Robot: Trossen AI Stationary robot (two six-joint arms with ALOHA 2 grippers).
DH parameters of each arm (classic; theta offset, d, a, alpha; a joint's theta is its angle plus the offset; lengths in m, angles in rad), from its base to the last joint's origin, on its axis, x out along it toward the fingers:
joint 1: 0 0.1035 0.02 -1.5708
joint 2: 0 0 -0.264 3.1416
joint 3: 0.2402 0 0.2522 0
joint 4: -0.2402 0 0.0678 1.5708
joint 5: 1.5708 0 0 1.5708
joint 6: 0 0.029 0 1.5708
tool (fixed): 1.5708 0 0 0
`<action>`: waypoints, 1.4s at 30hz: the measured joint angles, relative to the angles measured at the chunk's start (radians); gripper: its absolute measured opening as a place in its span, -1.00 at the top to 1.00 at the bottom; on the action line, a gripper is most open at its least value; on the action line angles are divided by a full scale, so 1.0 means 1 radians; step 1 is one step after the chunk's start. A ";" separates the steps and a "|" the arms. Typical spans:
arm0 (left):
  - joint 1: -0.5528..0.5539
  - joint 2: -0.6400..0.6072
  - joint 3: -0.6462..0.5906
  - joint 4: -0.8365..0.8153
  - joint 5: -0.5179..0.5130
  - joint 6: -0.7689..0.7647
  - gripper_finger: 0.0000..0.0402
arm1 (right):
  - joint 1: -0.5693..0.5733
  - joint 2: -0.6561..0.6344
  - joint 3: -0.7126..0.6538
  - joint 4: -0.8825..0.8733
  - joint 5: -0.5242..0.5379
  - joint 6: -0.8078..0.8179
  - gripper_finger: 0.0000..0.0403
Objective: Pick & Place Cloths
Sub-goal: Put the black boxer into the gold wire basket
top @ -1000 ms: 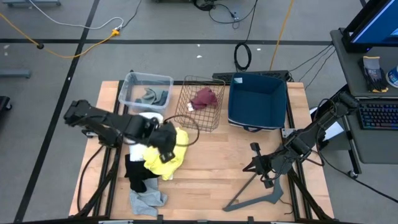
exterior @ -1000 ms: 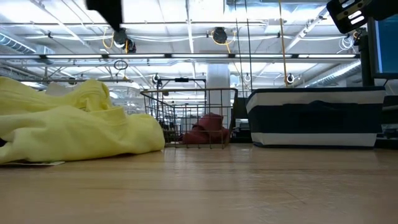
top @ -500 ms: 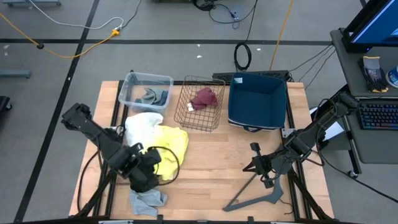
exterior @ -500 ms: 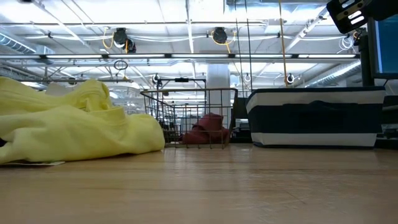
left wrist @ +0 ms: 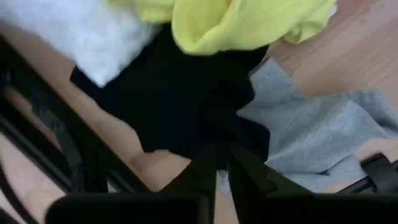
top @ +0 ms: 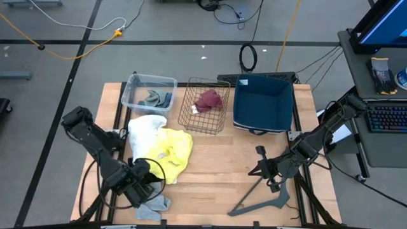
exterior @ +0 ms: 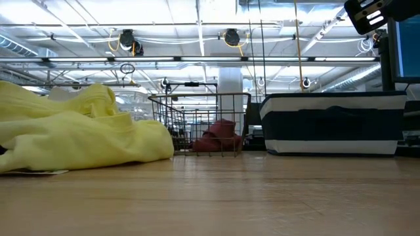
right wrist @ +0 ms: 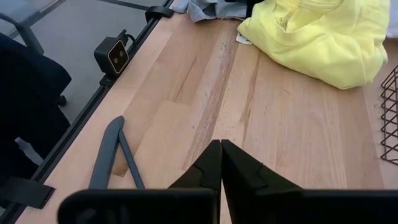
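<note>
Near the table's front left lies a black cloth (left wrist: 180, 99), partly under a yellow cloth (top: 172, 151) and a white cloth (top: 145, 129). A light grey cloth (top: 151, 205) lies beside it at the front edge. My left gripper (top: 137, 184) points down over the black cloth, its fingers (left wrist: 208, 165) drawn almost together. My right gripper (right wrist: 221, 155) hangs shut over bare wood at the front right, touching nothing. A maroon cloth (top: 210, 98) lies in the wire basket (top: 205, 114). My left gripper comes at the black cloth's near part (left wrist: 230, 134) from above, pointing down. Its dark fingertips merge with the dark cloth in the wrist view, and I cannot tell whether they touch it.
A clear bin (top: 149, 81) holding grey-green cloths, the wire basket and a blue bin (top: 262, 105) line the far edge. A grey V-shaped metal bar (top: 264, 198) lies at the front right. Bare wood spreads across the table's middle (top: 216, 165).
My left gripper has swung from above the yellow cloth toward the table's near left corner, sinking and rolling about its own axis. It now stands over the black cloth. The cloths lie as before.
</note>
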 joint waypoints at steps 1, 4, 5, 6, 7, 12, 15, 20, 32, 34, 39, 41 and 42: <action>-0.005 0.000 0.000 0.005 0.000 -0.013 0.73 | 0.000 0.000 0.000 0.000 0.000 -0.002 1.00; -0.017 0.000 0.000 0.019 -0.006 -0.058 0.51 | 0.000 0.000 0.000 0.000 0.000 -0.002 1.00; -0.020 0.000 0.000 0.019 -0.006 -0.076 0.42 | 0.000 0.000 0.000 0.000 0.000 -0.002 1.00; -0.023 0.000 0.000 0.025 -0.006 -0.094 0.33 | 0.000 0.000 0.000 0.000 0.000 -0.002 1.00; -0.025 0.000 0.000 0.035 -0.006 -0.108 0.24 | 0.000 0.000 0.000 0.000 0.000 -0.002 1.00; -0.028 0.000 0.000 0.059 -0.018 -0.173 -0.19 | 0.000 0.000 0.000 0.000 0.000 -0.002 1.00; -0.029 0.000 0.000 0.058 -0.044 -0.205 -0.40 | 0.000 0.000 0.000 0.000 0.000 -0.001 1.00; -0.028 0.007 0.000 0.058 -0.054 -0.227 -0.63 | 0.000 0.000 0.000 0.000 -0.001 0.000 1.00; -0.035 0.179 -0.023 0.075 0.039 -0.183 -0.62 | 0.000 0.000 0.000 0.000 -0.003 0.001 1.00; -0.035 0.206 -0.023 0.076 0.031 -0.168 -0.58 | 0.000 0.000 0.000 0.000 -0.003 0.001 1.00; -0.034 0.265 -0.023 0.077 0.019 -0.126 -0.47 | 0.000 0.000 0.000 0.003 -0.003 0.001 1.00; -0.030 0.276 -0.023 0.077 0.032 -0.096 -0.41 | 0.000 0.000 0.000 0.003 -0.003 0.001 1.00; -0.028 0.279 -0.023 0.078 0.041 -0.082 -0.36 | 0.000 0.000 0.000 0.003 -0.003 0.001 1.00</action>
